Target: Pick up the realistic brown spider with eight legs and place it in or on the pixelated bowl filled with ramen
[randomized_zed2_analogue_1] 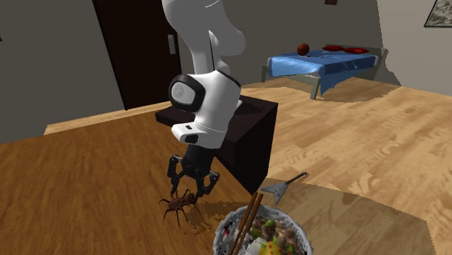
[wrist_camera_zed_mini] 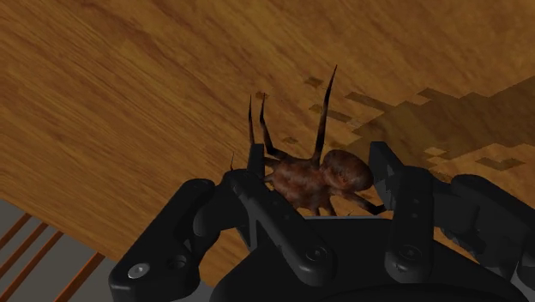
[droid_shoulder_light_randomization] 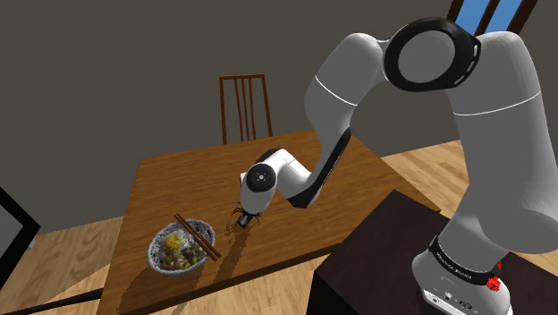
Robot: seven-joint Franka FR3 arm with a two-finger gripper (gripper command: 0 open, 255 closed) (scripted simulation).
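The white arm (droid_shoulder_light_randomization: 308, 174) bends low over the brown wooden table (droid_shoulder_light_randomization: 179, 183). Its black gripper (randomized_zed2_analogue_1: 190, 188) points down, its fingers open over the brown long-legged spider (randomized_zed2_analogue_1: 179, 206), near the grey pixelated ramen bowl (droid_shoulder_light_randomization: 156, 254).

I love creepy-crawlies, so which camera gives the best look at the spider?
The wrist view: the brown spider sits close up, its mottled body and thin legs clear. The second exterior view shows it smaller, beneath the gripper. In the shoulder view it is a tiny dark shape near the bowl.
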